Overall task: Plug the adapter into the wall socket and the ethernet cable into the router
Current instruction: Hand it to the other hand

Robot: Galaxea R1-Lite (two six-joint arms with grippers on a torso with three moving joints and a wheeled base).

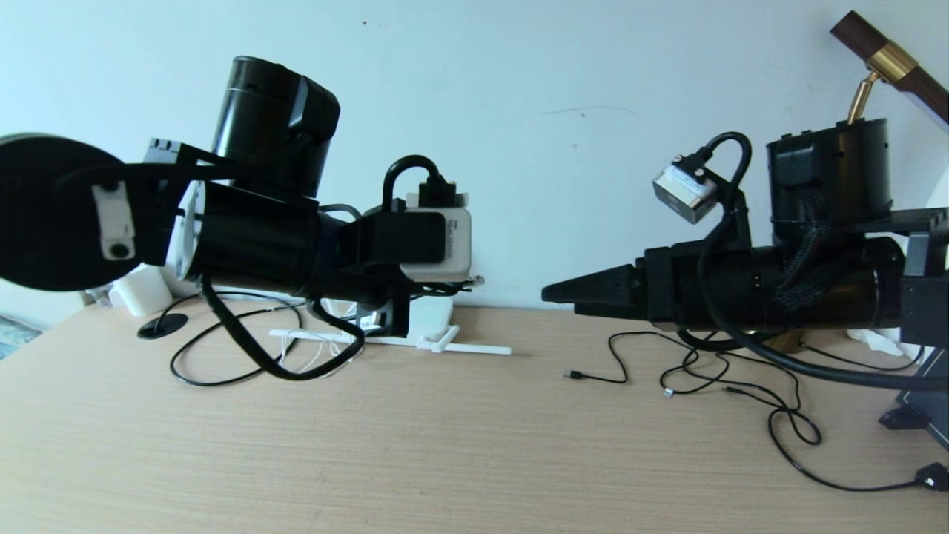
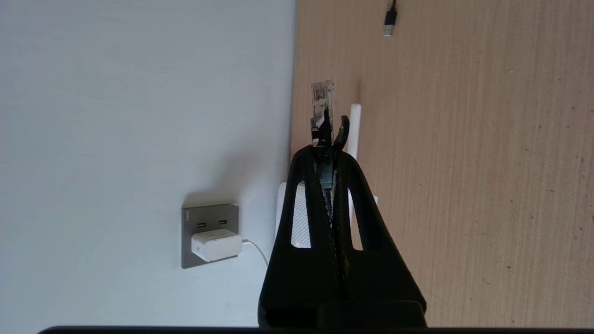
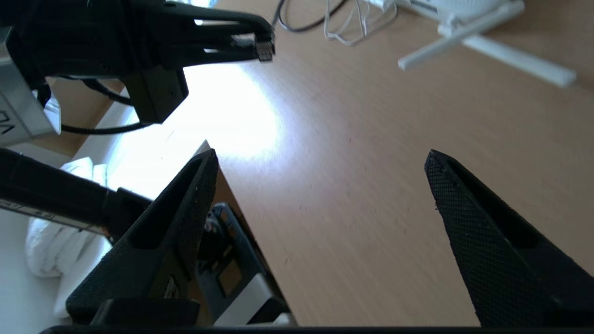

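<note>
At the left wrist view's centre, the left end effector (image 2: 330, 134) is clamped on the ethernet cable (image 2: 322, 104), its one clear plug jutting past the fingertips. Lower left, one adapter (image 2: 216, 245) sits in one wall socket (image 2: 209, 218). One router (image 2: 299, 218) lies behind. The right end effector (image 3: 320, 162) hovers spread wide, holding nothing, above the table (image 3: 352, 185).

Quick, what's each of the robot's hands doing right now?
Left hand: shut on the ethernet cable, clear plug sticking out past the fingertips.
Right hand: open, holding nothing, above the table.
</note>
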